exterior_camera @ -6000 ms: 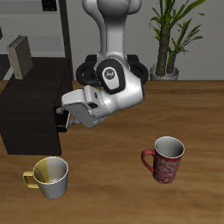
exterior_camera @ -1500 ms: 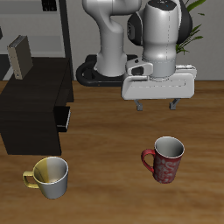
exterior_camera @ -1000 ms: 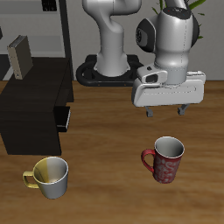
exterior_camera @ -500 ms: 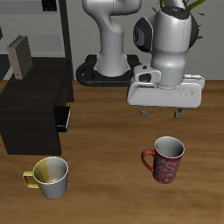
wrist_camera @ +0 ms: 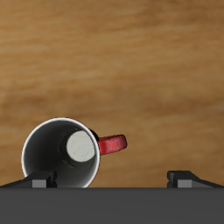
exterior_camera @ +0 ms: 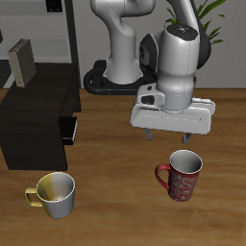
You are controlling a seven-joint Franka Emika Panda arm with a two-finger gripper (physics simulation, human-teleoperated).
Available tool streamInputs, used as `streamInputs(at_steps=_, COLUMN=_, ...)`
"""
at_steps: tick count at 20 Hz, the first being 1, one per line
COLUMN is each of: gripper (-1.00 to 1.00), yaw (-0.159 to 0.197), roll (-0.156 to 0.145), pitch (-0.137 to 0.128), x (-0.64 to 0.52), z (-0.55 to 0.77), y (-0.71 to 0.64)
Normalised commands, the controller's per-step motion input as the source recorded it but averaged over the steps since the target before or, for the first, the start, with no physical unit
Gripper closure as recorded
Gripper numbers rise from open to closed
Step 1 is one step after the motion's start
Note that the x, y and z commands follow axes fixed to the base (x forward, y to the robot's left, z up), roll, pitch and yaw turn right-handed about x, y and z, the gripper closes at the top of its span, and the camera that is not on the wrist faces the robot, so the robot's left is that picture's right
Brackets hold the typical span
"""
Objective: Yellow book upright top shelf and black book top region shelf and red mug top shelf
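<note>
A white and grey robot arm hangs over a wooden table, its two-finger gripper (exterior_camera: 167,135) pointing straight down with the dark fingertips spread apart and nothing between them. It hovers just above and slightly behind the dark red speckled mug (exterior_camera: 182,176), which stands upright on the bare wood near the table's front edge, handle turned sideways, pale grey inside showing. The downward pose with parted fingers suits a descent onto the mug's rim or wall, so the step in hand is likely lining up for that grasp.

The wrist camera looks straight down into the red mug (wrist_camera: 61,155): a round white rim, grey floor, and the red handle sticking out to one side. The gripper (wrist_camera: 114,179) shows only as two dark fingertip stubs well apart at the frame's edge, with one stub overlapping the mug's rim and the handle lying between them, so the mug is off centre and the hold needs a small shift first.

The large low black boxy shelf (exterior_camera: 36,117) stands farther back, well apart from the mug. On its flat top the small thick grey-tan yellow book (exterior_camera: 21,61) already stands upright, leaning a little. The thin flat black book (exterior_camera: 69,129) appears as a dark slab with small white marks against the shelf's side; whether it rests in its proper region is hard to tell. A cream mug with a yellow handle (exterior_camera: 54,194) sits near the front edge, not part of the job
</note>
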Motion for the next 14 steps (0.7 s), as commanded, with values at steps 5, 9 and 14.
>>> streamInputs(at_steps=5, gripper=-1.0, yaw=-0.007, roll=0.015, pitch=0.044, x=-0.01, z=-0.45, y=-0.01)
streamInputs(at_steps=9, gripper=-1.0, yaw=-0.031, roll=0.046, pitch=0.047, x=-0.12, z=-0.41, y=0.12)
streamInputs(at_steps=14, gripper=-1.0, yaw=-0.03, roll=0.021, pitch=0.047, x=0.02, z=-0.24, y=-0.02)
